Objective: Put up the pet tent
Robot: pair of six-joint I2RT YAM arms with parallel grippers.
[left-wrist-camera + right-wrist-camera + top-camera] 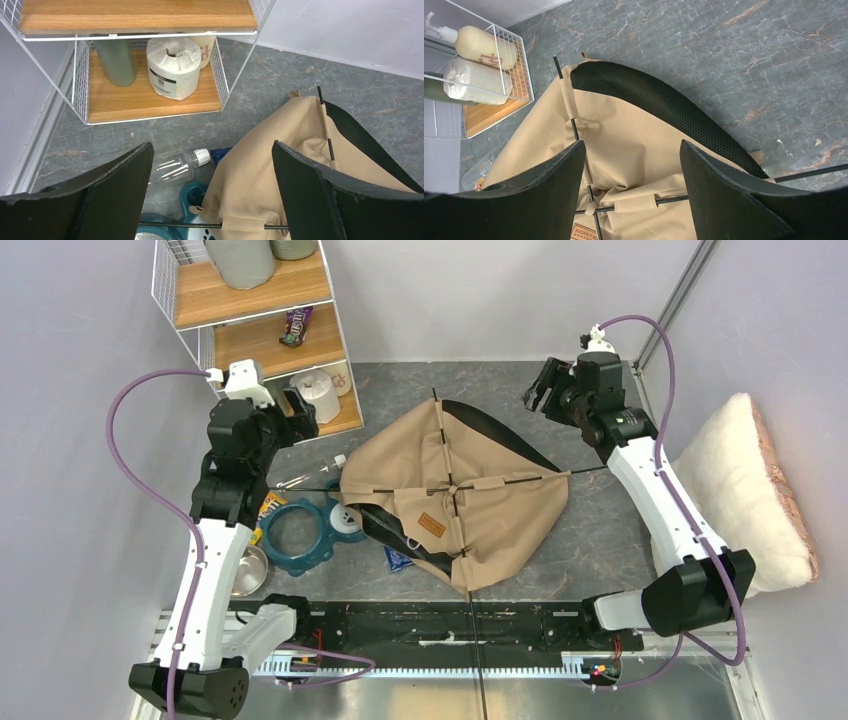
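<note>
The tan pet tent lies collapsed flat on the grey tabletop, its thin black poles crossing over the middle. Black lining shows along its far right edge, and a small brown patch label sits near the front. My left gripper hovers open to the left of the tent, in front of the shelf. In the left wrist view, fabric and one pole lie below the open gripper. My right gripper hangs open over the far right corner, behind and to the right of the pole crossing; it holds nothing.
A wire shelf holding a toilet roll stands at the back left. A clear bottle, a teal bowl stand, a metal bowl and a blue packet lie left of the tent. A fluffy white cushion leans at right.
</note>
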